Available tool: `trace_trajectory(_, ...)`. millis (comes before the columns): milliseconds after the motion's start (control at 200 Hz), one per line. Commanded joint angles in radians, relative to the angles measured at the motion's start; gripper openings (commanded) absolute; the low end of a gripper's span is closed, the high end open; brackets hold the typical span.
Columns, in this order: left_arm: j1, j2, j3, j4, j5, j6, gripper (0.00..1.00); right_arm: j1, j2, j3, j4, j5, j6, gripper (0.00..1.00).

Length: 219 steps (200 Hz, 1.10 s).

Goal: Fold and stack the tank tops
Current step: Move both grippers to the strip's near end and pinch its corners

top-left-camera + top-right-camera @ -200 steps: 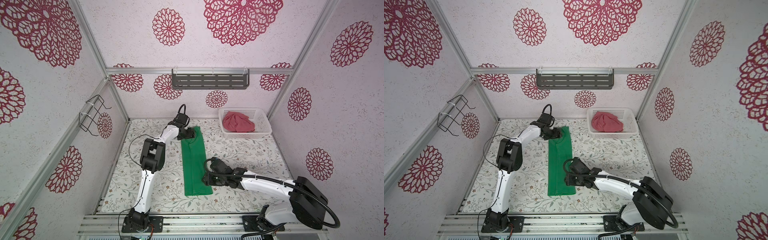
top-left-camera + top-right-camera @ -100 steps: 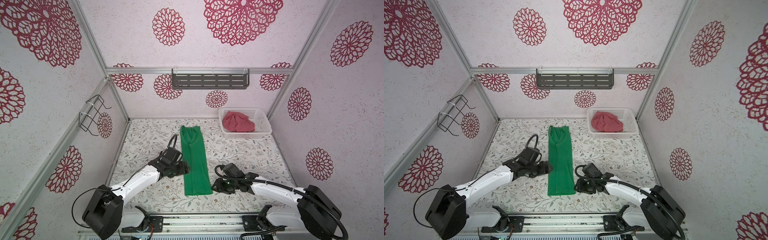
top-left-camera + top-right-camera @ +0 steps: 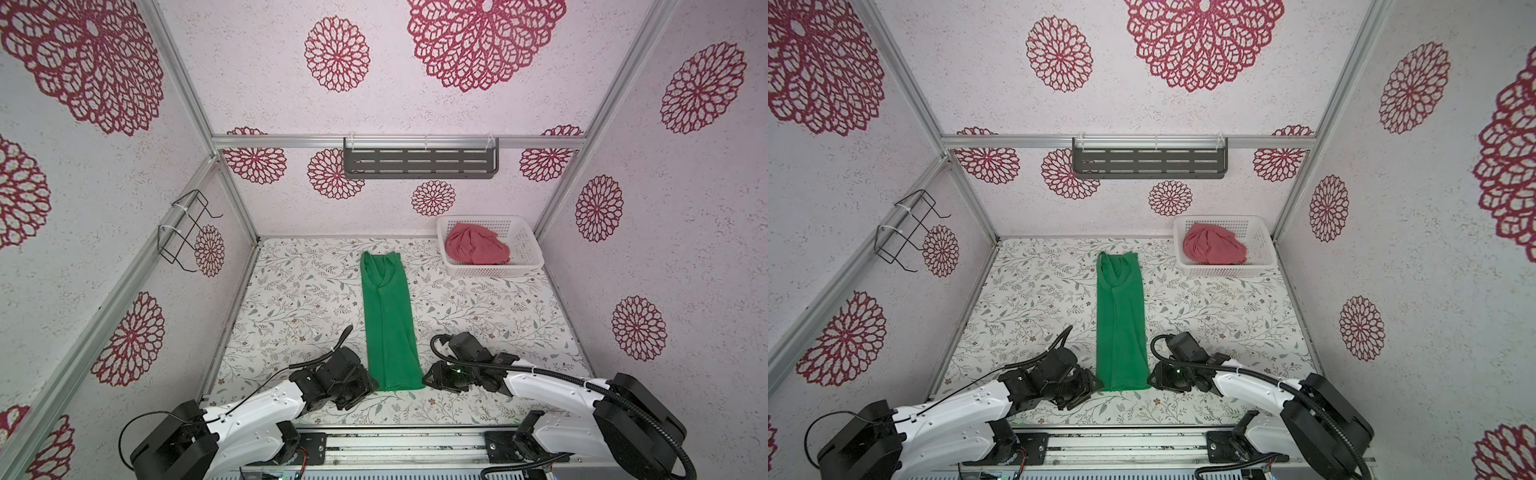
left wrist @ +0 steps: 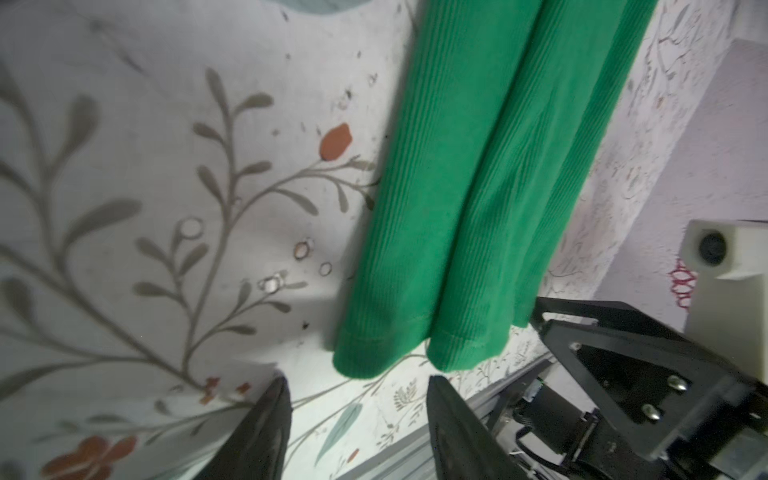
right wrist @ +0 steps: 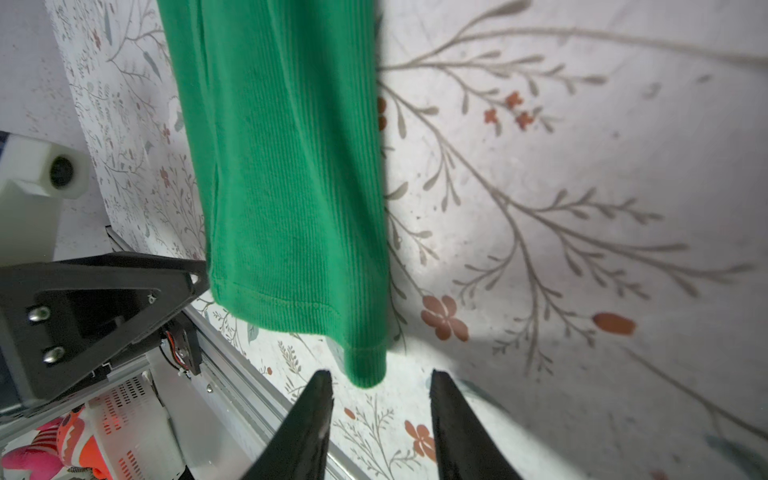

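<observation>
Reaching low across the floral mat point(image 3: 291, 291) with left gripper point(image 3: 371, 387) and right gripper point(image 3: 429, 378), flanking the near hem of the green tank top point(image 3: 388, 316), holding both pincers partly parted, clasping nothing.

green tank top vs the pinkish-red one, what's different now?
Green tank top lies flat on the table as a narrow folded strip; pinkish-red tank top is a crumpled heap in the white basket. Green's near hem sits between the left gripper and right gripper; pinkish-red is far from both. Shared: soft cloth, neither gripped.
</observation>
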Motion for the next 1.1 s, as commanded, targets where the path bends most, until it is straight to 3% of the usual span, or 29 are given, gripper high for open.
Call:
trace_trajectory(0, -0.015, 0.047, -0.035, 0.039, -0.033, -0.055, 0.50, 0.010, 0.022, -0.007, 0.061, -0.014, 0.029, 0.41)
trace_trajectory(120, -0.015, 0.080, -0.037, 0.049, -0.040, -0.056, 0.41, 0.024, 0.061, -0.007, 0.090, -0.016, 0.035, 0.41)
trace_trajectory(320, -0.017, 0.085, -0.024, -0.024, -0.049, -0.032, 0.37, 0.046, 0.103, -0.007, 0.119, -0.010, 0.044, 0.40)
trace_trajectory(450, -0.017, 0.079, 0.010, -0.147, -0.059, 0.011, 0.50, 0.049, 0.103, -0.007, 0.119, -0.001, 0.045, 0.40)
trace_trajectory(590, -0.017, 0.042, 0.008, -0.227, -0.089, 0.019, 0.50, 0.052, 0.103, -0.010, 0.118, 0.003, 0.046, 0.39)
trace_trajectory(896, -0.017, 0.116, -0.007, -0.081, -0.107, -0.004, 0.36, 0.062, 0.114, -0.010, 0.121, 0.001, 0.048, 0.32)
trace_trajectory(1091, -0.017, 0.216, 0.034, -0.050, -0.102, 0.027, 0.09, 0.070, 0.113, -0.007, 0.118, 0.007, 0.053, 0.24)
